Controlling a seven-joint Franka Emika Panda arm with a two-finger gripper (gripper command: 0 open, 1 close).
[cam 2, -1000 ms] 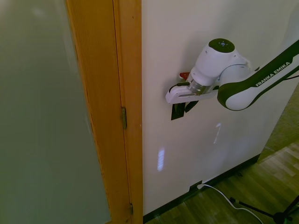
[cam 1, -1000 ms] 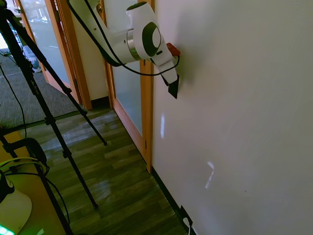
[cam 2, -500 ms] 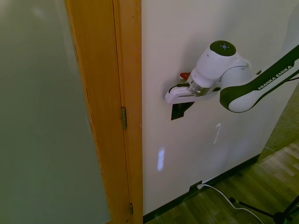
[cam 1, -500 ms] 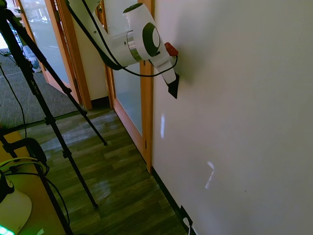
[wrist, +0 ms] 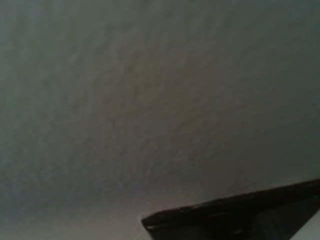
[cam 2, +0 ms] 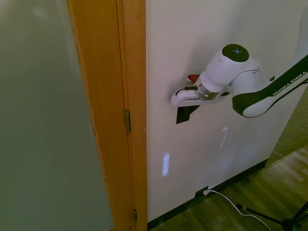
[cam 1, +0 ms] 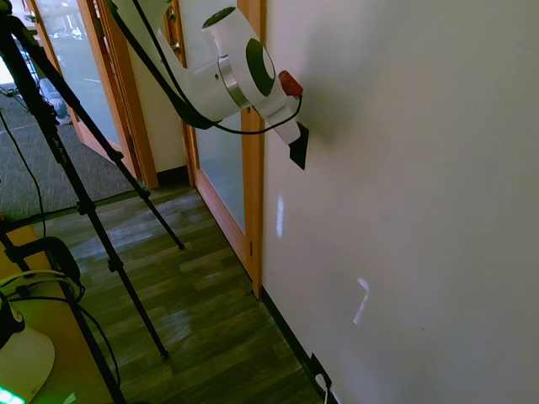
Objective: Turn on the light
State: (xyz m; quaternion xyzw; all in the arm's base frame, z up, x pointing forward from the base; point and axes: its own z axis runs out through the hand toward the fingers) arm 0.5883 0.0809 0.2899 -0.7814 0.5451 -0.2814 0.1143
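At frame centre, the gripper [cam 2: 185,103] meets the black wall switch [cam 2: 183,114] (finger state indiscernible); a stiff, fixed plate, likely needing a press rather than a grasp.

The white arm [cam 1: 202,80] enters from the upper left of the first exterior view and from the right edge of the second, wrist tilted, its gripper [cam 2: 185,97] angled downward toward the wall, fingers hidden from both cameras
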